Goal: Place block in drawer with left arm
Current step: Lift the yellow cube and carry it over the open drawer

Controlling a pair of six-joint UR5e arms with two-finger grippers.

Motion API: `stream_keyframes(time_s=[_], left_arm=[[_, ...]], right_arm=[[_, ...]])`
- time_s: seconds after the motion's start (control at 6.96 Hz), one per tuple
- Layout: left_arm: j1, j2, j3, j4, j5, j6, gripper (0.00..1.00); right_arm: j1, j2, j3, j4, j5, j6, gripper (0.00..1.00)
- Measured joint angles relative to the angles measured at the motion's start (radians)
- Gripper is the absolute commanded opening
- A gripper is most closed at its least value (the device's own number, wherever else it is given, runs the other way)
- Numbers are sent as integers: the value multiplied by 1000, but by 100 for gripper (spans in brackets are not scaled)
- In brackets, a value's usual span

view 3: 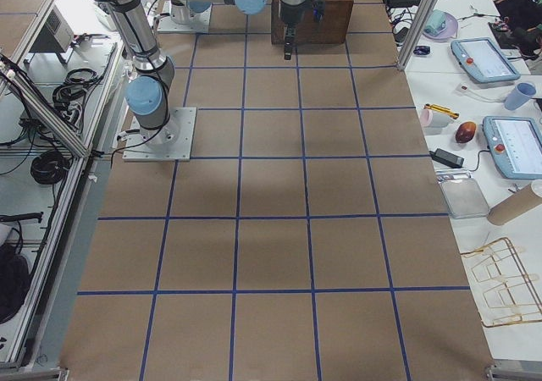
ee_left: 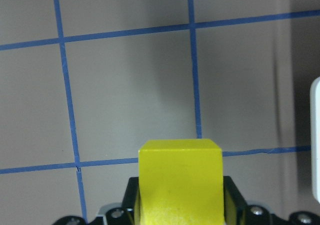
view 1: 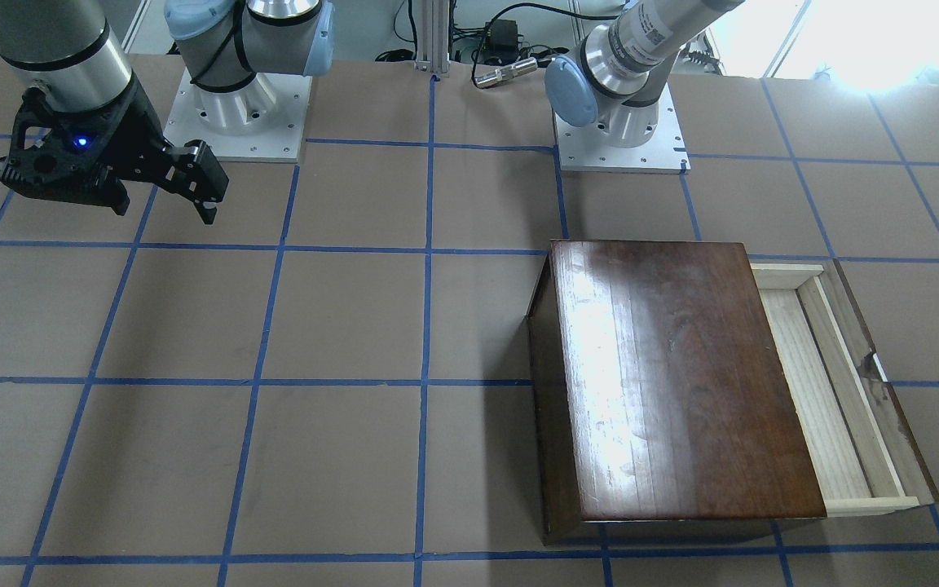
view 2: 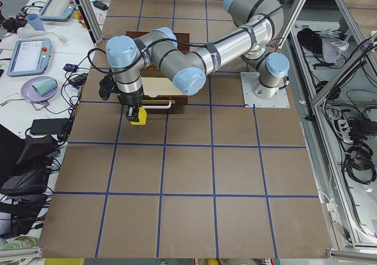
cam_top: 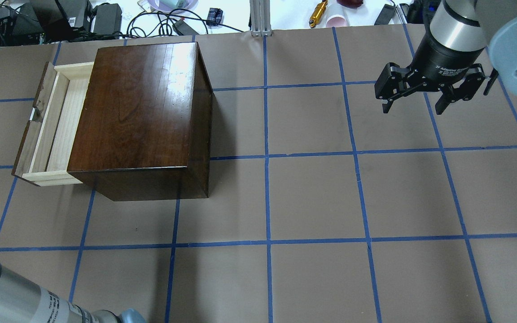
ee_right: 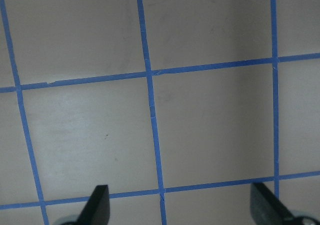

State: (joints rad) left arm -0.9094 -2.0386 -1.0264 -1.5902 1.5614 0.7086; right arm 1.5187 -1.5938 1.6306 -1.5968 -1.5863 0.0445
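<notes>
The yellow block (ee_left: 180,175) sits between the jaws of my left gripper (ee_left: 180,210), which is shut on it. In the exterior left view the left gripper (view 2: 134,112) holds the block (view 2: 139,118) above the table, just outside the drawer's front panel. The drawer (cam_top: 63,121) is pulled out of the dark-brown box (cam_top: 142,103) and lies empty; it also shows in the front view (view 1: 812,391). The left gripper is out of the overhead and front views. My right gripper (cam_top: 413,107) hangs open and empty far from the box, also seen in the front view (view 1: 164,208) and right wrist view (ee_right: 182,205).
Brown table with a blue tape grid. A white piece (ee_left: 315,135) at the left wrist view's right edge stands next to the block. Cables and clutter (cam_top: 106,18) lie beyond the table's far edge. The arm bases (view 1: 620,122) are bolted near the robot's side.
</notes>
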Motion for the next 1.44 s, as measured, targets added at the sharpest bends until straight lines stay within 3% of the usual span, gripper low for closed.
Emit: stream_keyframes(time_s=[0.72,1.44], left_arm=[[-198,101,-152,0,-52,-277,34],[-242,106,-337,95,-49,-294,34]], right_arm=[[0,0,0,0,0,0,100],[0,0,0,0,0,0,100]])
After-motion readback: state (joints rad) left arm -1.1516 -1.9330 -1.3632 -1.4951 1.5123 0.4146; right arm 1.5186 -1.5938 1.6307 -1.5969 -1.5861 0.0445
